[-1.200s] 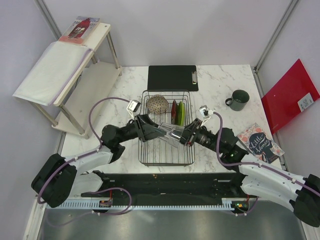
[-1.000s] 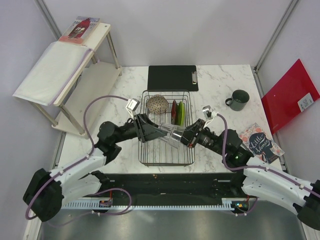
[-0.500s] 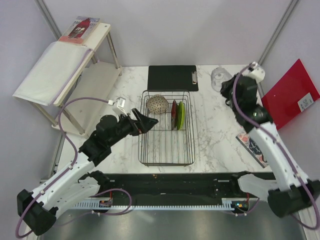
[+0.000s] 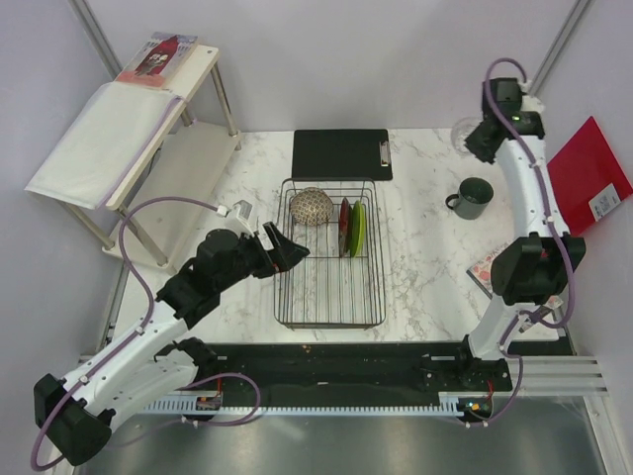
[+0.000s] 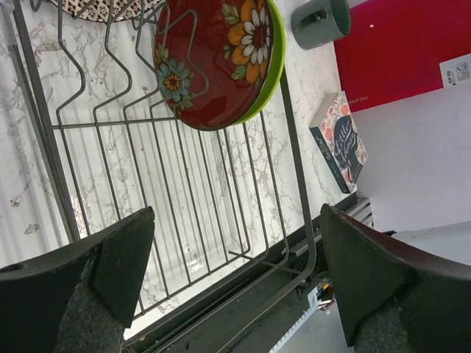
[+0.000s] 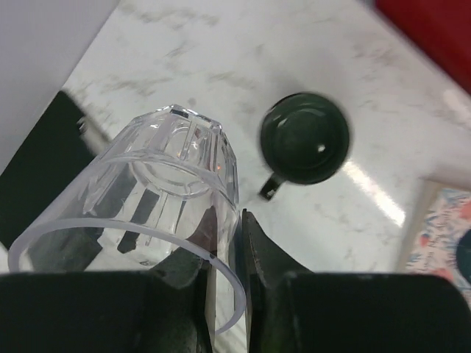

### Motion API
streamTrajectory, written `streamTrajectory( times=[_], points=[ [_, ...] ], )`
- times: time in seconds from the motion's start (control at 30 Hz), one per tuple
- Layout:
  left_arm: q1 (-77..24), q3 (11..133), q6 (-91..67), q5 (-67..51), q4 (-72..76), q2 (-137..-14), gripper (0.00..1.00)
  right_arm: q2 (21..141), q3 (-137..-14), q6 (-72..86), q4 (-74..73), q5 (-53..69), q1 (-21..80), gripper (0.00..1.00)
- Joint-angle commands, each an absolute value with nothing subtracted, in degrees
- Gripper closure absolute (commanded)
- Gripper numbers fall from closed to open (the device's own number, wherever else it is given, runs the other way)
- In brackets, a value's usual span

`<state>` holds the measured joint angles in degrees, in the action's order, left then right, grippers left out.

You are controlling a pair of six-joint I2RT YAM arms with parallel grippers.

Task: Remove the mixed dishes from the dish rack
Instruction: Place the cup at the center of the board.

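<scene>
Right gripper pinching the small clear glass by its wall, high over the table's far-right corner, above the mug. We'd lower slowly, landing clear of the mug. Left gripper spread over the dish rack.

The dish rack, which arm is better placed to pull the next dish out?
Left. The left gripper, open, hovers at the dish rack edge near the red plate. The right gripper is far off by the mug, shut on the glass.
</scene>
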<state>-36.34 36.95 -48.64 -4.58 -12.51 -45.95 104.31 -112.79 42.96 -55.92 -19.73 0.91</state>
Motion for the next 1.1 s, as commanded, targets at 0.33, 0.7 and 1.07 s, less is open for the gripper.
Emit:
streamTrajectory(
  times=[0.33, 0.7, 1.07],
  points=[
    [-36.2, 36.0, -47.2, -7.3, -12.7, -47.6, 0.02, 98.2, -93.8, 45.9, -54.9, -21.7, -9.1, 1.00],
    [-36.2, 35.0, -47.1, -6.4, -13.3, -46.4, 0.02, 99.8, -90.7, 45.9, -48.2, -18.7, -9.6, 1.00],
    [-36.2, 35.3, -47.0, -6.3, -13.6, -48.2, 0.02, 102.2, -90.6, 48.2, -44.4, -14.8, -9.7, 1.00]
  ],
)
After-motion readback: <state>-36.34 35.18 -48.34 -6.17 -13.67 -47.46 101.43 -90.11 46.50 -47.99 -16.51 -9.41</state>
